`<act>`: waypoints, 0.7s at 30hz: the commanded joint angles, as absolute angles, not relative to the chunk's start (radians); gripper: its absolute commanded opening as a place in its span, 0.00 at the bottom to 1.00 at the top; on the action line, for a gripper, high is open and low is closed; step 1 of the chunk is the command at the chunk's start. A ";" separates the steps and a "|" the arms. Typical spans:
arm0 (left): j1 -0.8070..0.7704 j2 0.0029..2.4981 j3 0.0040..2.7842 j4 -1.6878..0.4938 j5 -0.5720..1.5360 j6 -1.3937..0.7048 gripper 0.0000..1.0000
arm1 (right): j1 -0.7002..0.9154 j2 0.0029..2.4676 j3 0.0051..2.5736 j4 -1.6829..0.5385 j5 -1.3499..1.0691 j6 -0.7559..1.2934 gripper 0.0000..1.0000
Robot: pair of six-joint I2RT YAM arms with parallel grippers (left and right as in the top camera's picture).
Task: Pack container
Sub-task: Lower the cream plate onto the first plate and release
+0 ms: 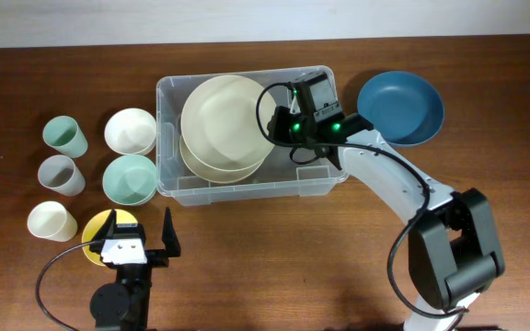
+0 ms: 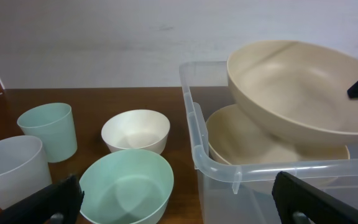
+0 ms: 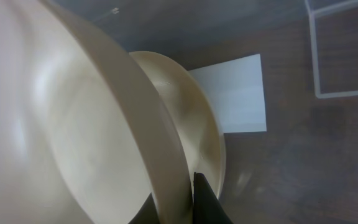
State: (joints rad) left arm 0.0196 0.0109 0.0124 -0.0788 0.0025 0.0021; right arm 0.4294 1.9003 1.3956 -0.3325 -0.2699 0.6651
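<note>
The clear plastic container (image 1: 325,183) stands mid-table; its near corner shows in the left wrist view (image 2: 211,163) and its white base label in the right wrist view (image 3: 238,93). A cream bowl (image 1: 212,165) lies inside it. My right gripper (image 1: 272,121) is shut on the rim of a second cream bowl (image 1: 224,115) and holds it tilted above the first one. Both bowls show in the right wrist view, the held one (image 3: 73,143) in front of the lower one (image 3: 191,118). My left gripper (image 1: 139,246) is open and empty near the front edge, left of the container.
Left of the container stand a white bowl (image 1: 130,131), a mint bowl (image 1: 128,178), a mint cup (image 1: 65,137), a grey cup (image 1: 61,175) and a cream cup (image 1: 51,222). A yellow dish (image 1: 97,230) lies under my left arm. A blue bowl (image 1: 400,108) sits at the right.
</note>
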 commanded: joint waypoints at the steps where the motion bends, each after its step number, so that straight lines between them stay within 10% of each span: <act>1: 0.015 0.006 0.009 -0.083 0.003 -0.004 0.99 | 0.437 1.919 1.397 -0.316 -0.257 0.698 0.09; 21: 0.015 0.006 0.009 -0.083 0.003 -0.004 0.99 | 0.469 1.949 1.397 -0.316 -0.262 0.717 0.15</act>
State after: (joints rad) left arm 0.0196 0.0109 0.0124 -0.0788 0.0025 0.0025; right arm 0.4419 1.9408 1.3956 -0.3241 -0.2615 0.7071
